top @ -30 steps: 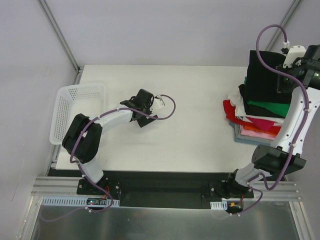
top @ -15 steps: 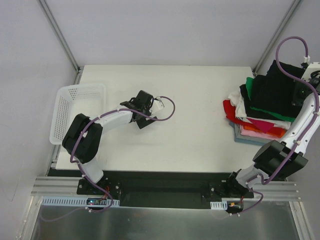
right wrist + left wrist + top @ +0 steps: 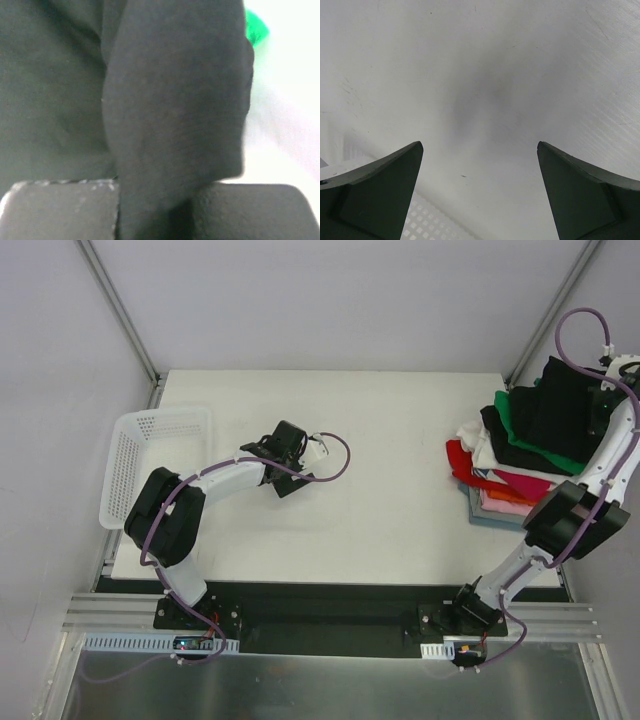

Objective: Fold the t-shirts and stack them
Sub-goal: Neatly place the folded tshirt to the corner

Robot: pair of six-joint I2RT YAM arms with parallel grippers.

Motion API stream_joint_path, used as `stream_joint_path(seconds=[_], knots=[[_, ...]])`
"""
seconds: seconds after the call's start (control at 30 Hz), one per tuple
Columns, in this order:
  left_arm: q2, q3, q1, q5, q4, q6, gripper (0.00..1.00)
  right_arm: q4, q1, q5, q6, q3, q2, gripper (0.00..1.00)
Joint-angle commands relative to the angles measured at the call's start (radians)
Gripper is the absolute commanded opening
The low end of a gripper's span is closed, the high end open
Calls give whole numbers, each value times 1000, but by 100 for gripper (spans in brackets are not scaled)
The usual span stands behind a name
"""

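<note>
Well, basket (image 3: 120,472) sits far left; black t-shirt (image 3: 548,420) tops stack (image 3: 508,502).

One camera sits high above the near edge of the table (image 3: 400,440) and looks down on all of it. A second rides just behind the left pincer (image 3: 480,145). It looks out between the two fingers (image 3: 375,195) at a plain white surface, with a bit of the white mesh basket (image 3: 432,220) just under them. A third rides behind the right pincer (image 3: 155,200), so close to the black t-shirt (image 3: 170,100) that cloth nearly fills it. The high camera sees that shirt and basket too.
</note>
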Motion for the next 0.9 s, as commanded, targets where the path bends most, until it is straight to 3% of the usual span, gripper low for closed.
stream_joint_path(seconds=[0.0, 0.17, 0.27, 0.4, 0.57, 0.8, 0.87], knots=[[-36, 9, -6, -14, 4, -2, 99, 60, 41, 144, -20, 99, 50, 0], [-40, 10, -6, -20, 4, 4, 99, 93, 88, 208, -14, 94, 61, 2], [-42, 6, -6, -20, 4, 7, 99, 125, 91, 213, -6, 56, 29, 23], [-39, -2, -6, -25, 4, 8, 99, 145, 93, 213, -2, 25, -11, 32], [-36, -2, -6, -17, 5, 1, 99, 149, 93, 204, 8, 16, -62, 59], [-45, -4, -6, -17, 5, 1, 99, 156, 107, 181, 20, 4, -155, 62], [-45, -2, -6, -20, 4, 2, 99, 159, 111, 185, 20, -1, -190, 70]])
